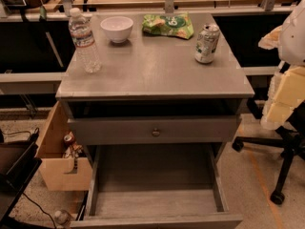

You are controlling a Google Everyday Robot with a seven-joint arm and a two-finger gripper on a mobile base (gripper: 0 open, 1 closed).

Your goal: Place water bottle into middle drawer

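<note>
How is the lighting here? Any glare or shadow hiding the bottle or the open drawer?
Camera view: dim, warm light overall; the clear ribbed plastic water bottle with a white cap shows small highlights but reads fine; the open grey wooden drawer is shadowed at its back, lit toward its front; the gripper, pale at the right edge, looks washed out.

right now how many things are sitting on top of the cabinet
4: water bottle at the left, white bowl at the back, green snack bag back right, soda can at the right. None look hidden. The tool hangs beyond the right edge of the cabinet.
</note>
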